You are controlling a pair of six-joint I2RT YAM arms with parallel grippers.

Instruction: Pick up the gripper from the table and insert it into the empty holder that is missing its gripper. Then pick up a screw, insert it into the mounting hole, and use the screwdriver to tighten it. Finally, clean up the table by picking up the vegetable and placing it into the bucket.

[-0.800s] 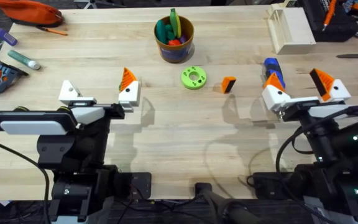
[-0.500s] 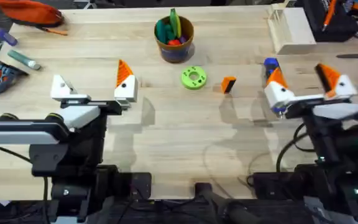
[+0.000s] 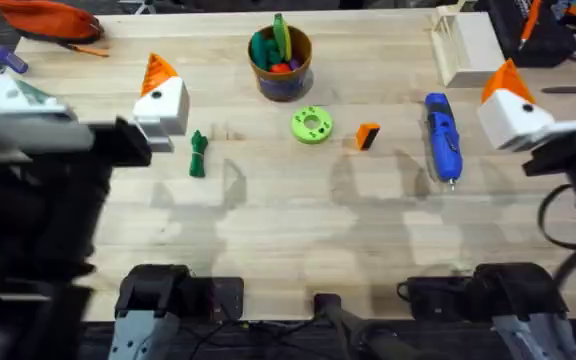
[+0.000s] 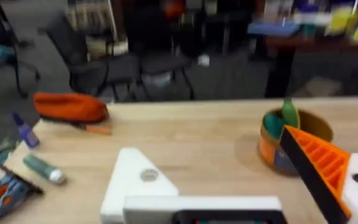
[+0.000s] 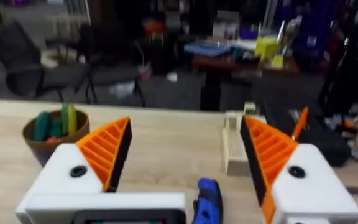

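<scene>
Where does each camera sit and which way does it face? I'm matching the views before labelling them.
Overhead: above the arms' bases, looking down and forward over the table; both arms show.
Left wrist: on the left arm, facing across the table toward the bucket; the bare holder and one orange-tipped finger show.
Right wrist: on the right arm, facing the same way; the right gripper and screwdriver show.
Shared: the bucket.
</scene>
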